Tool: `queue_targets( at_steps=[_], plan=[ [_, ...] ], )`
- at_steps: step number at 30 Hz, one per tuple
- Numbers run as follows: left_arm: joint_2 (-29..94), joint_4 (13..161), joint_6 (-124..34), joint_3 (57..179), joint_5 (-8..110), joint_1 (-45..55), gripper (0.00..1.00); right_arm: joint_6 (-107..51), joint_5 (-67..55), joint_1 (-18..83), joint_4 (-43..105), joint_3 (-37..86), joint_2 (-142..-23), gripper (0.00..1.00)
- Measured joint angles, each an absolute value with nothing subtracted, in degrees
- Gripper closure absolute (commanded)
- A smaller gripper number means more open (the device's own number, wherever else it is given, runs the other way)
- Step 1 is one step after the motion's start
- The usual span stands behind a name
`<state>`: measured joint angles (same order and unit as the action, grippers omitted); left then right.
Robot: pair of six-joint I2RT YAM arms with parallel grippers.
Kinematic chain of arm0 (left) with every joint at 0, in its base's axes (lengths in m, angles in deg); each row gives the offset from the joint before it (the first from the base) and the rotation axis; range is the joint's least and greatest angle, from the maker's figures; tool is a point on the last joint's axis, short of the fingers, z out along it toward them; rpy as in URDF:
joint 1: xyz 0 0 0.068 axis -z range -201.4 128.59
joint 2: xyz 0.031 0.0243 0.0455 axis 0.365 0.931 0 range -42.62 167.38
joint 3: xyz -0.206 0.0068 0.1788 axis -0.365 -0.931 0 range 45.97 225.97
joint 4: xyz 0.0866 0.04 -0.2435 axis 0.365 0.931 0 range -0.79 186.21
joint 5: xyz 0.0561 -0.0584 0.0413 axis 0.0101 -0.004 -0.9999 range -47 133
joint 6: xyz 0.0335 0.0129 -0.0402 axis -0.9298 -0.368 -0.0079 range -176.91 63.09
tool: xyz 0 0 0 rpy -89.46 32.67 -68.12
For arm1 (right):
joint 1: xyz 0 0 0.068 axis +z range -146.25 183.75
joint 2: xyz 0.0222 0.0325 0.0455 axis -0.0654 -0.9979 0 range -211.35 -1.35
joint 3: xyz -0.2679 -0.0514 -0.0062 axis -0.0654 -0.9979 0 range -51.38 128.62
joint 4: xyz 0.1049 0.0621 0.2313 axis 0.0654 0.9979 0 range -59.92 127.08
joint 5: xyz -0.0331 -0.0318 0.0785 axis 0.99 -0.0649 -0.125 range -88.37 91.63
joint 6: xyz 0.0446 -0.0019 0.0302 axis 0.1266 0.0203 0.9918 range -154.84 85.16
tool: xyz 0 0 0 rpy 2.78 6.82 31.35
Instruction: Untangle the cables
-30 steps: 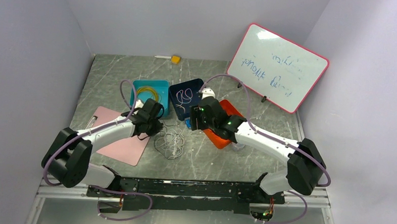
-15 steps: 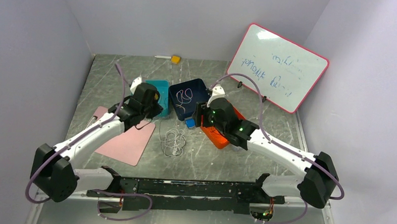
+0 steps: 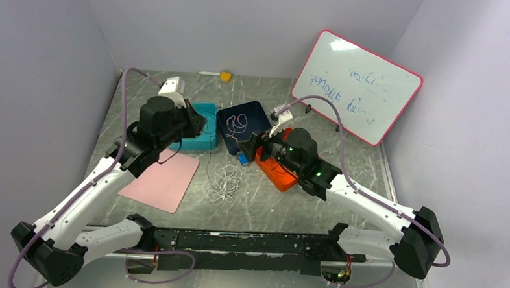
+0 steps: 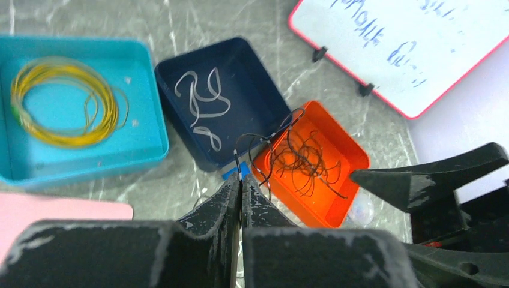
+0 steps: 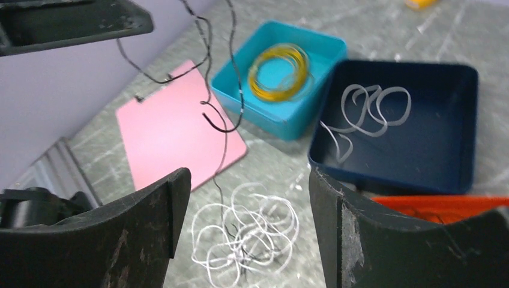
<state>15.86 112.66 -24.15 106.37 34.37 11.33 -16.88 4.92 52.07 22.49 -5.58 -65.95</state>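
In the middle of the table (image 3: 289,197), a pile of white cables (image 3: 225,181) lies in loops, just in front of three bins. The left gripper (image 4: 240,180) is up high, with its jaws pinched tight on one thin dark cable (image 5: 223,159). I think it is held so high so that the dark cable hangs down straight and its low end, which dips into the white pile, can slip free. The right gripper (image 5: 247,180) hovers near the orange bin (image 4: 360,157) with its jaws wide apart and nothing in them. It looks ready to catch the hanging cable or hold the pile down. Each bin has one colour. A yellow cable (image 4: 57,139) is in the teal bin (image 4: 138,108), a white cable (image 4: 204,111) is in the navy bin (image 4: 252,84), and dark cables (image 4: 306,165) are in the orange one. So the held cable most likely goes in the orange bin. The pull should be slow, or white loops may come up too.
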Motion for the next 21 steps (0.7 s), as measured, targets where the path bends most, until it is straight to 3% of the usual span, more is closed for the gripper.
queue_targets(
  at_steps=[10, 21],
  plan=[
    [16.7, 111.5, -29.1, 117.1, 39.4, 11.3, 0.93, -19.4, -5.0, 52.0, 7.8, -5.9, -70.1, 0.24],
    [17.7, 111.5, -29.1, 124.6, 42.4, 11.3, 0.93, -19.7, -12.4, 52.1, -2.9, -5.7, -86.6, 0.32]
  ],
)
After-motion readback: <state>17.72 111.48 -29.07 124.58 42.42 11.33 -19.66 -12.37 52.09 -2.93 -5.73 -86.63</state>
